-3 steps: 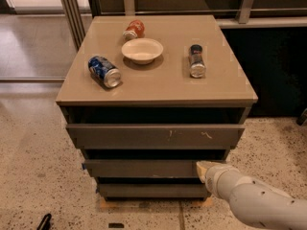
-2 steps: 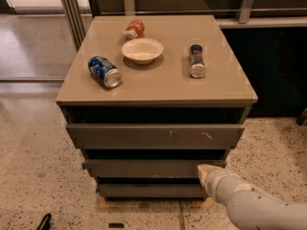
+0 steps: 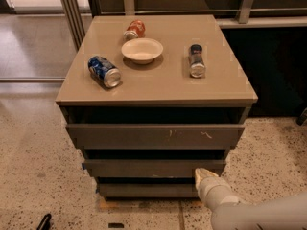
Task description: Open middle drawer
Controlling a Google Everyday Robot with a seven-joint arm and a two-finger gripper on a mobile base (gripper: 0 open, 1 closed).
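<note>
The middle drawer [image 3: 144, 168] is a plain flat grey-brown front between the larger scratched top front [image 3: 153, 136] and the narrow bottom front [image 3: 144, 190]. It stands slightly proud of the cabinet, with a dark gap above it. My gripper [image 3: 202, 174] comes in from the lower right on a white arm. Its pale tip rests against the right end of the middle drawer front, at its lower edge.
On the cabinet top [image 3: 225, 80] lie a blue can [image 3: 104, 71], a red can [image 3: 135, 29], a white bowl [image 3: 142, 50] and a dark can [image 3: 196, 60]. A speckled floor surrounds the cabinet. A dark counter stands to the right, a rail behind.
My arm has drawn a little lower and to the left, and the tip stays at the right end of the middle drawer front. The drawer fronts look unmoved.
</note>
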